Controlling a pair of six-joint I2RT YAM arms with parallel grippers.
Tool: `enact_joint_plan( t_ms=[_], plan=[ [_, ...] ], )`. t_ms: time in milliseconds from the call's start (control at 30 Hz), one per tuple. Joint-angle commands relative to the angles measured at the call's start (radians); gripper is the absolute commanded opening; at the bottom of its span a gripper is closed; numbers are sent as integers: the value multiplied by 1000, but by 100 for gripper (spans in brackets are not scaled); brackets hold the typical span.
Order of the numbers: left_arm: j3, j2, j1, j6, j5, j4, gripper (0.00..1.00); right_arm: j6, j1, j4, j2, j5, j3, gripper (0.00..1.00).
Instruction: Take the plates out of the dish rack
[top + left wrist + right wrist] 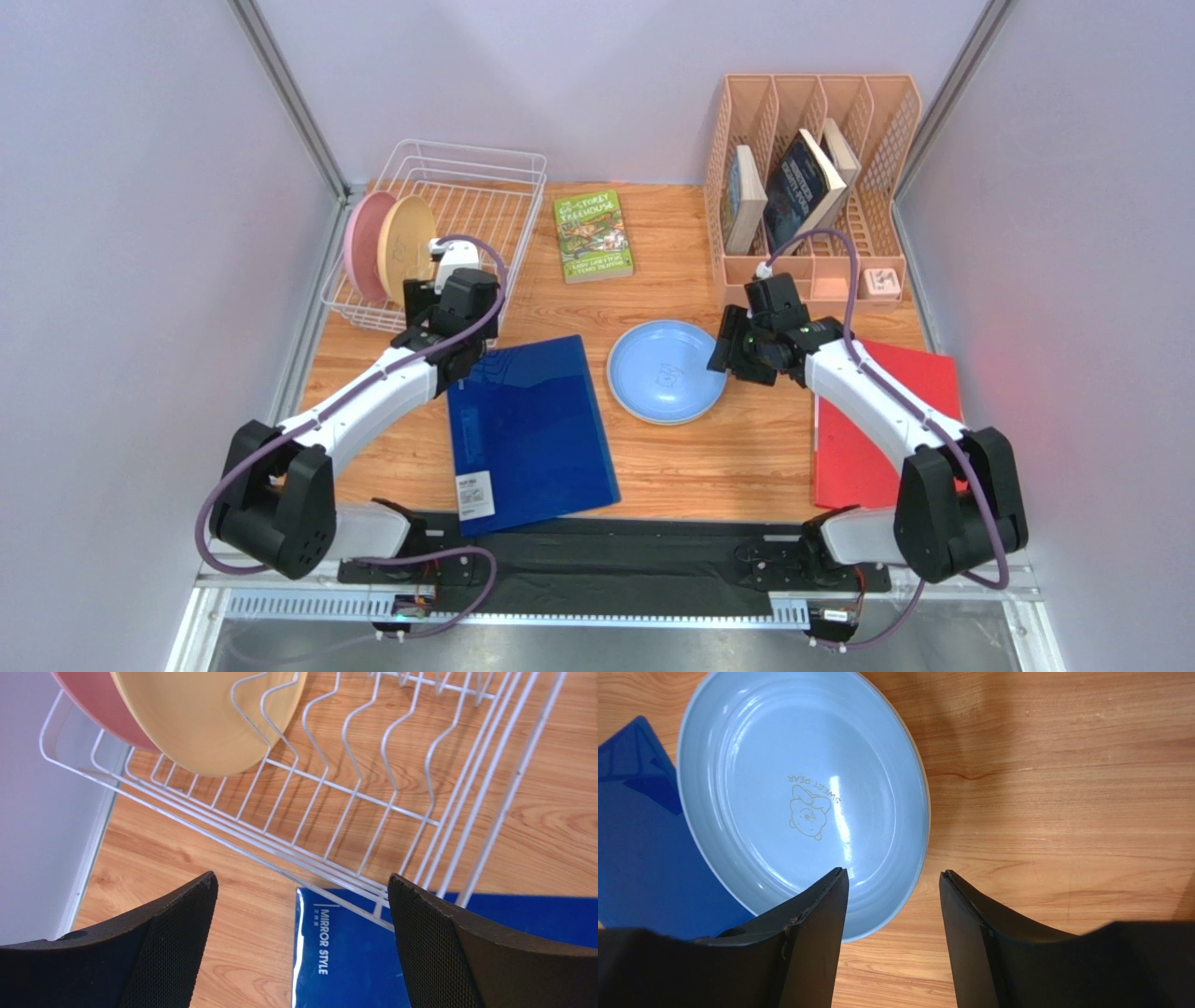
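right tool [893, 875]: jaws about half apart, clamping nothing; astride the right rim of the light blue plate [666, 371], one finger over the bowl, the other over bare wood.
blue plate: flat and face up mid-surface [730, 462], out of the rack; carried by the surface alone, so no grip needed. Just beside the blue folder [530, 431]; touching or not, cannot tell.
why there: probably a central spot both arms can reach; laid flat, so no rolling.
left tool [302, 880]: jaws wide, empty; hanging over the rack's near edge and a corner of the blue folder, pointed at the racked plates. Judged lined up for the next pick, with a wide gape to suit a rim standing on edge.
dish rack [477, 210]: white wire, far left of the surface, by the wall.
racked plates: pink plate [362, 241] and tan plate [411, 241] on edge at the rack's left end, kept upright by the tines; pink nearer the wall.
plate count: three in view, one each of pink, tan and light blue; two racked, one out. No fourth seen.
other count: one peach organiser [814, 182] with about three books, one green book [592, 235] lying flat, one blue folder, one red folder [884, 420].
remaining: two picks, by this count.
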Motion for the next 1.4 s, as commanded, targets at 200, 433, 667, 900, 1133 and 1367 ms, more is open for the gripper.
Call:
enact_joint_plan(
  t_ms=[200, 433, 667, 900, 1133, 1367],
  plan=[
    [161, 63, 142, 151, -93, 115, 95, -20, 3, 29, -65, 15, 36, 56],
    [227, 113, 243, 198, -50, 167, 95, -29, 1, 43, -13, -8, 50, 56],
    [264, 202, 346, 203, 49, 227, 92, -32, 3, 63, 24, -31, 58, 56],
    [315, 277, 381, 174, 137, 213, 66, -33, 1, 75, 73, -37, 76, 56],
    [322, 271, 383, 100, 207, 199, 23, -23, 4, 86, 98, -46, 76, 55],
    [332, 264, 381, -6, 240, 114, 5, -23, 3, 83, 89, -41, 70, 55]
  ],
)
